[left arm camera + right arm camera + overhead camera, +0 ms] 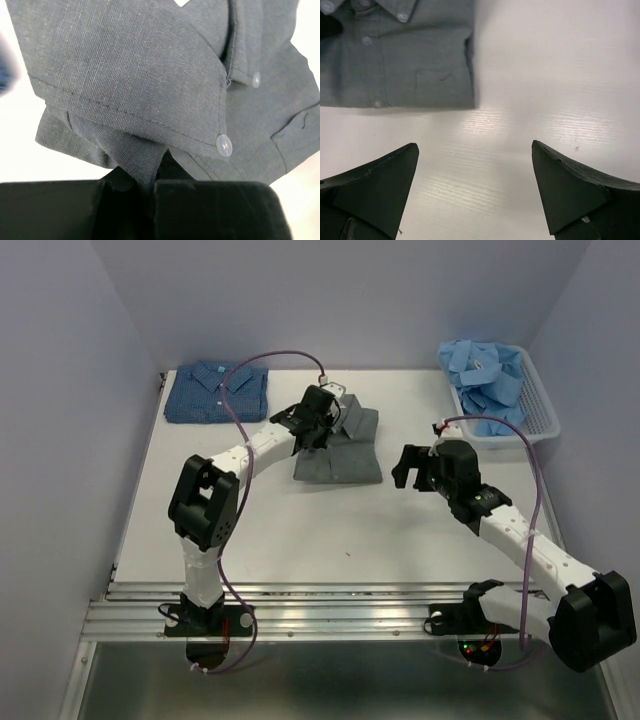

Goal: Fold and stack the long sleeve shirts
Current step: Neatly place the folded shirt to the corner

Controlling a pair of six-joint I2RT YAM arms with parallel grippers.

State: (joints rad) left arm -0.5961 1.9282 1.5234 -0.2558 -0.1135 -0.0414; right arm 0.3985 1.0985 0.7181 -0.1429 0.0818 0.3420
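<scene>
A folded grey shirt (345, 452) lies at the table's middle back. My left gripper (322, 415) is shut on a fold of its cloth at the collar end; the left wrist view shows the grey shirt (150, 75) pinched between my fingers (200, 210). My right gripper (412, 468) is open and empty, hovering right of the grey shirt (395, 55), over bare table. A folded dark blue patterned shirt (216, 392) lies at the back left. Crumpled light blue shirts (487, 375) fill the basket at the back right.
The white slatted basket (540, 418) stands at the back right corner. The white table (300, 530) has an aluminium rail along its near edge. Purple walls close in on three sides.
</scene>
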